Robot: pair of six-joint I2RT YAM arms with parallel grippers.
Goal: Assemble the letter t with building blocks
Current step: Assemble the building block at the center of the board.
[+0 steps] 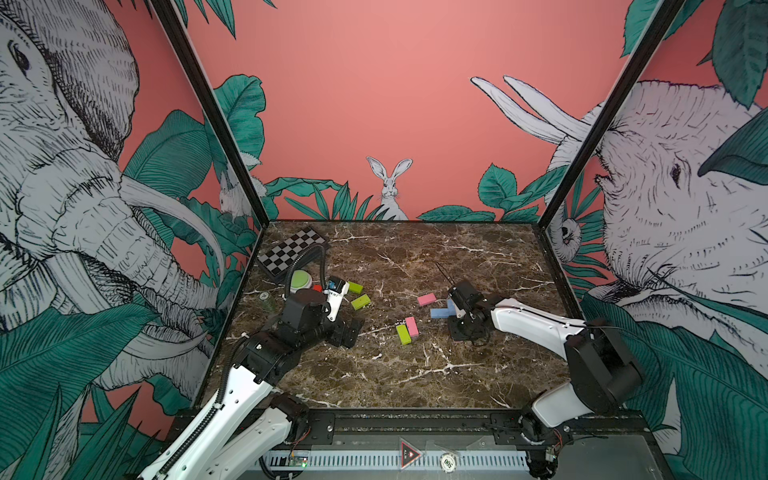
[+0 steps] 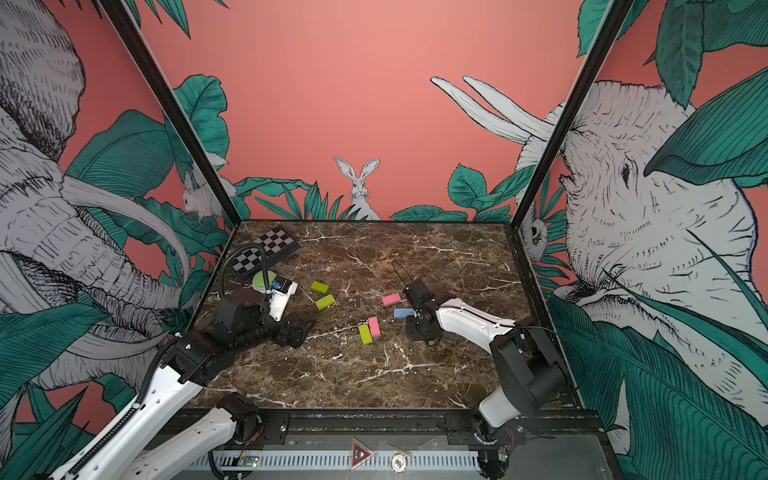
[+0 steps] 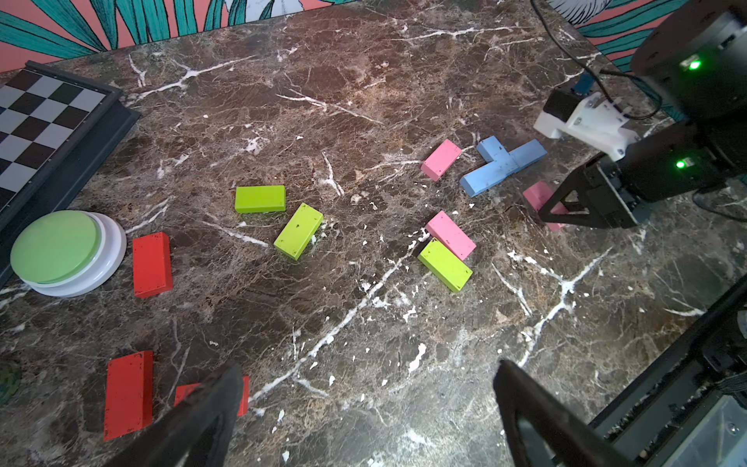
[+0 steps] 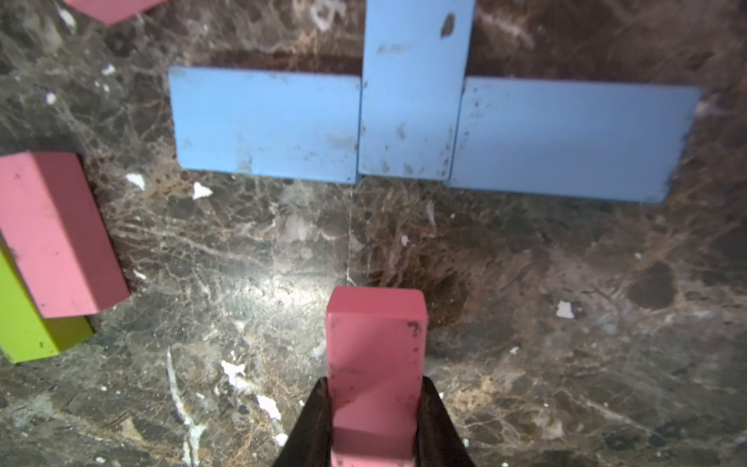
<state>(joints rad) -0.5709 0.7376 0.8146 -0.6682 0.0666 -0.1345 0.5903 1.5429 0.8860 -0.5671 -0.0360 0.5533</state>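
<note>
Three light blue building blocks (image 4: pixel 408 121) lie joined in a T shape on the marble table, also visible in the left wrist view (image 3: pixel 501 163) and in both top views (image 1: pixel 441 311) (image 2: pixel 403 312). My right gripper (image 4: pixel 374 390) is shut on a pink block (image 4: pixel 376 347), pointing down just short of the blue crossbar, on the side away from its stem. A pink (image 1: pixel 411 325) and a lime green block (image 1: pixel 403 333) lie side by side mid-table. My left gripper (image 3: pixel 366 376) hovers open over bare marble with nothing between its fingers.
Loose blocks: another pink one (image 1: pixel 427 299), two lime green ones (image 1: pixel 355 286) (image 1: pixel 360 301), and red ones (image 3: pixel 151 265) (image 3: pixel 128 394) near the left gripper. A chequered board (image 1: pixel 291 249) and a green-topped button (image 1: pixel 301 279) sit at the back left. Black frame posts stand at the table's corners.
</note>
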